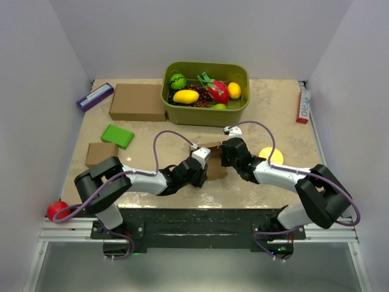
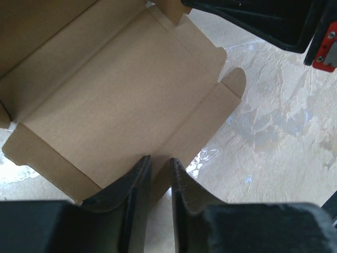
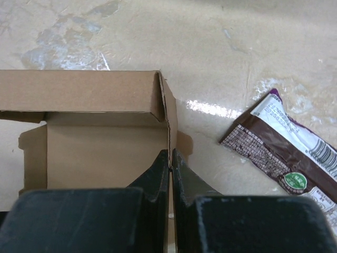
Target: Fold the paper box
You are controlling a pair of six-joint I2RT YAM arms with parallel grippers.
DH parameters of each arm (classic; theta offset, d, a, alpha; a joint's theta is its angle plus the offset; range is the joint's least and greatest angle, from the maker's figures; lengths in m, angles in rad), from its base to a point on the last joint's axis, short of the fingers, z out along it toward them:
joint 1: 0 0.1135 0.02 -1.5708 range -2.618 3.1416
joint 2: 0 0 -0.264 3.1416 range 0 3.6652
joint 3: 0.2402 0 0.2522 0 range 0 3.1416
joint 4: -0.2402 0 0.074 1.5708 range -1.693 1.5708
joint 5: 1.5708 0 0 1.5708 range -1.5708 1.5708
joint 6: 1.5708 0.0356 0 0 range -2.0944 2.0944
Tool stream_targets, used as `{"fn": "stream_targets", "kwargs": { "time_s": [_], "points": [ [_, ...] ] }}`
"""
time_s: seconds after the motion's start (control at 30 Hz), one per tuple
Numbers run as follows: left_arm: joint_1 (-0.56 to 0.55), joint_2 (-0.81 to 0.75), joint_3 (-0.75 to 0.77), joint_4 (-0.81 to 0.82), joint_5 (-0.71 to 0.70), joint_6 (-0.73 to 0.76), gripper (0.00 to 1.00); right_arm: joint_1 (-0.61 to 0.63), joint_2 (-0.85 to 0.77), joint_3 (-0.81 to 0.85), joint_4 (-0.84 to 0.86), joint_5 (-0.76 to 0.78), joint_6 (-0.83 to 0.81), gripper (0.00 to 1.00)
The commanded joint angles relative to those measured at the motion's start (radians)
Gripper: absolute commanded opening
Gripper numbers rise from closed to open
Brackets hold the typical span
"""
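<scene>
The paper box point(image 1: 213, 162) is a plain brown cutout, partly folded, at the middle of the table between my two grippers. In the left wrist view its open inside point(image 2: 121, 89) shows, with crease lines and tabs. My left gripper point(image 2: 160, 161) is opening over the near flap, with nothing between the fingers. In the right wrist view one long wall stands upright point(image 3: 79, 95). My right gripper point(image 3: 170, 155) is shut on the thin end wall at the box's right corner. In the top view the left gripper point(image 1: 203, 165) and right gripper point(image 1: 223, 155) meet at the box.
A green bin point(image 1: 238, 109) of toy fruit stands at the back. A large brown carton point(image 1: 138, 101), purple box point(image 1: 95, 96), green block point(image 1: 117, 135) and small squarish carton point(image 1: 101, 153) lie left. An orange ball point(image 1: 271, 156) and a snack wrapper point(image 3: 284, 153) lie right of the box.
</scene>
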State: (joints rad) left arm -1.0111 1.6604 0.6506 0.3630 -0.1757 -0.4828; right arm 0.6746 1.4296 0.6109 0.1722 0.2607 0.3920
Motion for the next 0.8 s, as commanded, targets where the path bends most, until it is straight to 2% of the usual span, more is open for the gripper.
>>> {"fn": "stream_targets", "kwargs": {
  "time_s": [0.0,0.23,0.33,0.57,0.77],
  "points": [
    [0.005,-0.065,0.027,-0.121,-0.024,0.041,0.32,0.017,0.003,0.032,-0.108,0.078,0.097,0.00],
    [0.012,-0.191,0.066,-0.188,-0.008,0.052,0.57,0.017,0.035,0.064,-0.166,0.115,0.143,0.00],
    [0.023,-0.250,0.066,-0.223,0.005,0.044,0.63,0.016,0.043,0.069,-0.169,0.118,0.154,0.00],
    [0.147,-0.465,0.067,-0.352,0.071,-0.011,0.70,0.016,0.043,0.079,-0.197,0.124,0.174,0.00],
    [0.279,-0.548,0.092,-0.427,0.093,-0.043,0.76,0.017,0.043,0.087,-0.206,0.123,0.185,0.00]
  ]
}}
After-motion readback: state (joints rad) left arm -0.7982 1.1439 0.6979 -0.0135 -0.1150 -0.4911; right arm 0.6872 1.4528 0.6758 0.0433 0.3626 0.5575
